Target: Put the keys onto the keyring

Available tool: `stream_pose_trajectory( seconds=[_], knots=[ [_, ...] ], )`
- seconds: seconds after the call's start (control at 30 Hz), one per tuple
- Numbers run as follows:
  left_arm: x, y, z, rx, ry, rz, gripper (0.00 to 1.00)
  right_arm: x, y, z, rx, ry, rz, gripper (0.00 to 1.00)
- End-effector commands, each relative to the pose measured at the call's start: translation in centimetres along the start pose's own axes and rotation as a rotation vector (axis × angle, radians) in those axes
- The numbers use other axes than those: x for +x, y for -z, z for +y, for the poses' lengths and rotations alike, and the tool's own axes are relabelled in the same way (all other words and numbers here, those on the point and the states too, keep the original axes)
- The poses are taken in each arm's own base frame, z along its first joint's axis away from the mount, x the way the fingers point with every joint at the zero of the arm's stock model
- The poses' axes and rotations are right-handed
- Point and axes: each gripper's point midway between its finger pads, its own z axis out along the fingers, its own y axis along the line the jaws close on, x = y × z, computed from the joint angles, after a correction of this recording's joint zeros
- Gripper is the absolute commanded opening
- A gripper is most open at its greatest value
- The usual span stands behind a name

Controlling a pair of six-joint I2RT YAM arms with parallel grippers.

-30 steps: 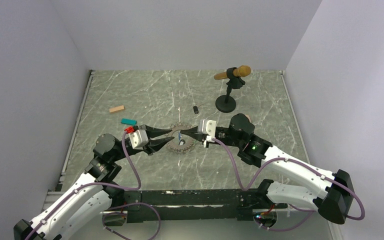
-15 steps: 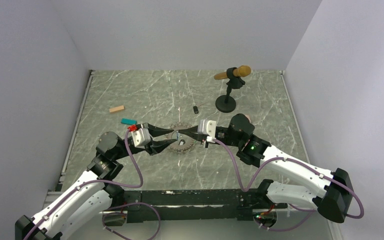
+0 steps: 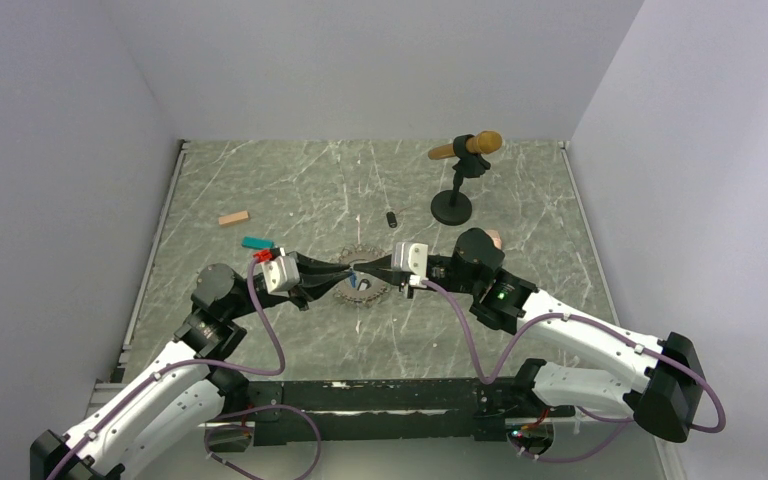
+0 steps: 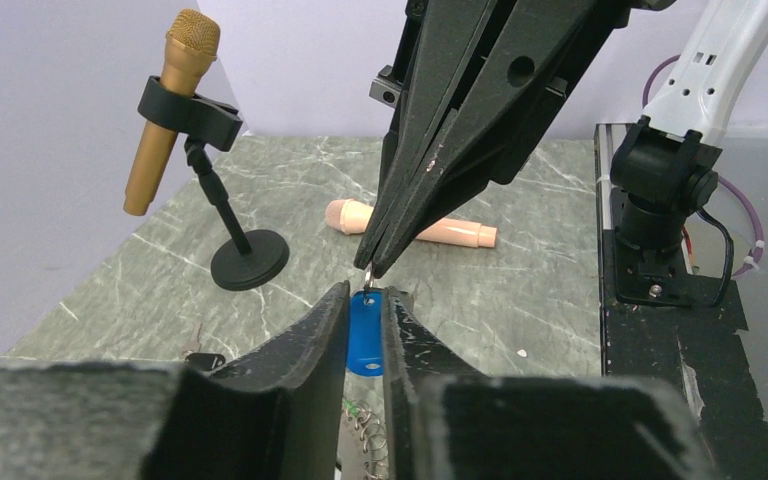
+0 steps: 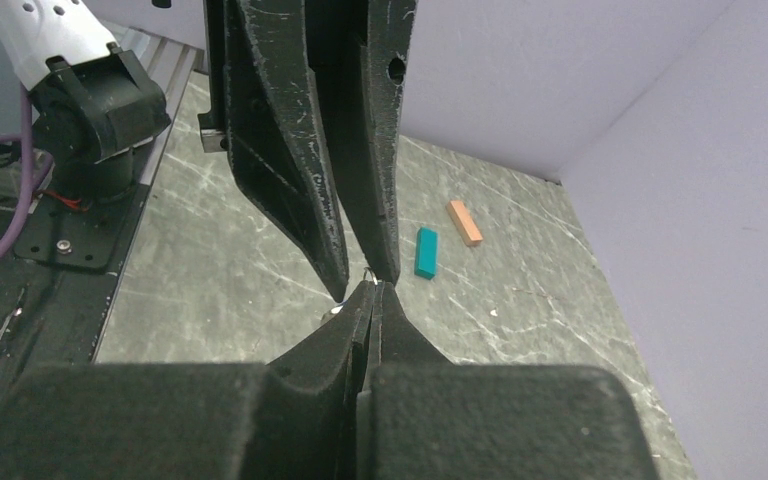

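Observation:
A blue-tagged key hangs above the table's middle, held between both grippers. My left gripper is closing on the blue tag, one finger at each narrow edge. My right gripper is shut, and its tips pinch the small metal part at the tag's top. In the top view, the left gripper and the right gripper meet tip to tip over a round grey tray with a coiled wire rim, lying on the table. A stretch of that rim shows below the tag.
A teal oblong piece and a tan one lie at the left. A small black cylinder and a microphone on a round black stand are behind the grippers. A peach cylinder lies by the right arm.
My left gripper has stayed by the right gripper's tips, and its jaws have narrowed onto the blue tag. The right gripper has stayed shut and has shifted slightly left.

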Motion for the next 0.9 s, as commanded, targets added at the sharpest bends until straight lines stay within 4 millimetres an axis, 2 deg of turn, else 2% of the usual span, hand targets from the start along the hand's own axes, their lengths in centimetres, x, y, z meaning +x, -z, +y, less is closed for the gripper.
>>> stream_pose_trajectory(
  seconds=[0.0,0.2,0.37,0.5,0.57,0.77,0.87],
  knots=[
    [-1.5,-0.2,-0.1,0.021,-0.024,-0.041,0.17,-1.4,-0.2,-0.1,-0.011,0.032,-0.048,0.00],
    [-1.2,-0.2,0.0,0.019,-0.024,-0.027,0.00,-1.2,-0.2,0.4,-0.029,0.026,-0.045,0.00],
    [-0.4,-0.2,0.6,-0.005,-0.032,0.035,0.00,-0.1,-0.1,1.8,-0.108,0.018,0.008,0.02],
    [0.4,-0.1,1.4,-0.034,-0.054,0.130,0.00,1.2,0.2,2.4,-0.152,-0.020,0.112,0.23],
    [1.2,-0.1,1.4,-0.030,-0.054,0.179,0.00,1.7,0.2,2.3,-0.162,-0.027,0.156,0.26],
    [3.6,-0.5,0.6,0.011,-0.045,0.318,0.00,2.6,-0.2,1.9,-0.172,-0.042,0.214,0.27],
    [4.1,-0.5,0.5,0.007,-0.051,0.344,0.00,3.0,-0.2,2.1,-0.184,-0.046,0.227,0.24]
  ],
)
